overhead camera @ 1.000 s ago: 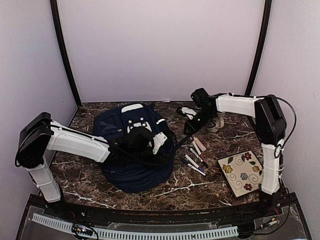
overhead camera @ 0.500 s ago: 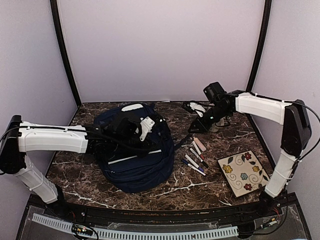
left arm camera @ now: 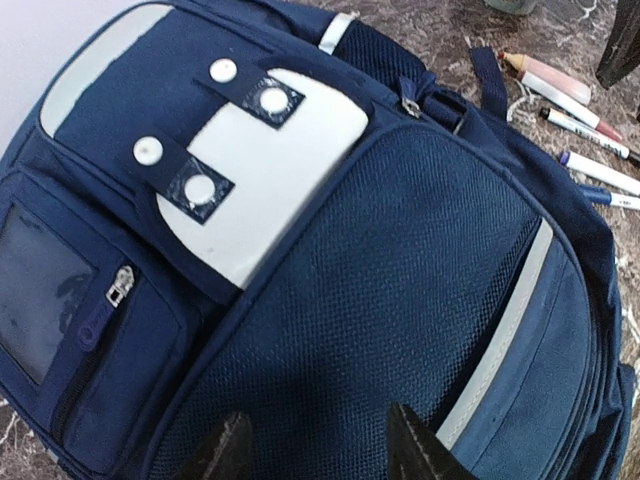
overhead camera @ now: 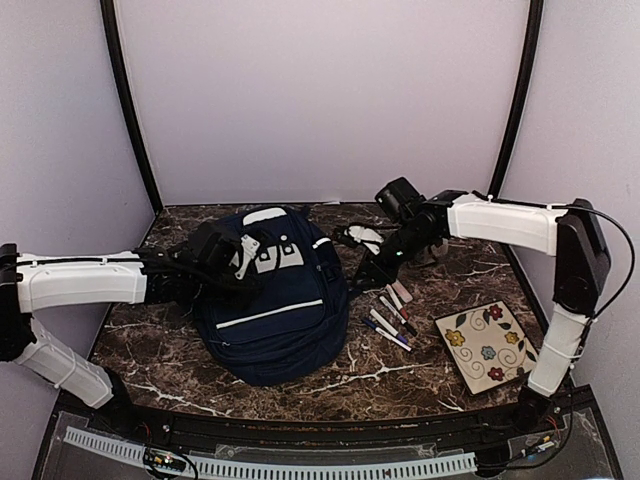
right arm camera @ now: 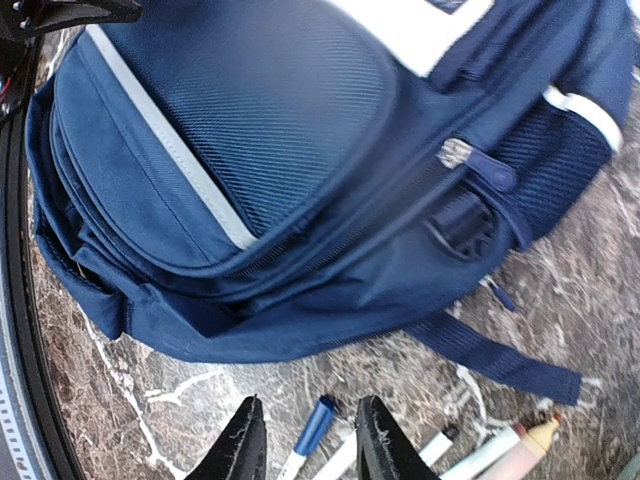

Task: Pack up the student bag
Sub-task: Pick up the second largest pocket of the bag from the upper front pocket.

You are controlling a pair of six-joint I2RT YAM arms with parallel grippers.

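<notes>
The student bag (overhead camera: 275, 310) lies flat on the marble table, navy with its white slotted patch (left arm camera: 270, 170) and white stripe facing up. My left gripper (overhead camera: 243, 255) hovers over the bag's upper left and is open, with only mesh fabric (left arm camera: 420, 230) below its fingers (left arm camera: 225, 450). My right gripper (overhead camera: 372, 272) hangs open just right of the bag (right arm camera: 250, 120), above several pens (overhead camera: 392, 312). A blue-capped pen (right arm camera: 313, 430) lies on the table under the gap between the right fingers (right arm camera: 240, 440), not held.
A floral tile (overhead camera: 482, 345) lies at the front right. A white object (overhead camera: 366, 236) and a grey one (overhead camera: 437, 250) sit at the back right. A bag strap (right arm camera: 500, 355) trails toward the pens. Walls close in on three sides.
My left gripper has opened and drawn back left over the bag, which now lies flat with its front showing. The right arm has swung left and up over the pens.
</notes>
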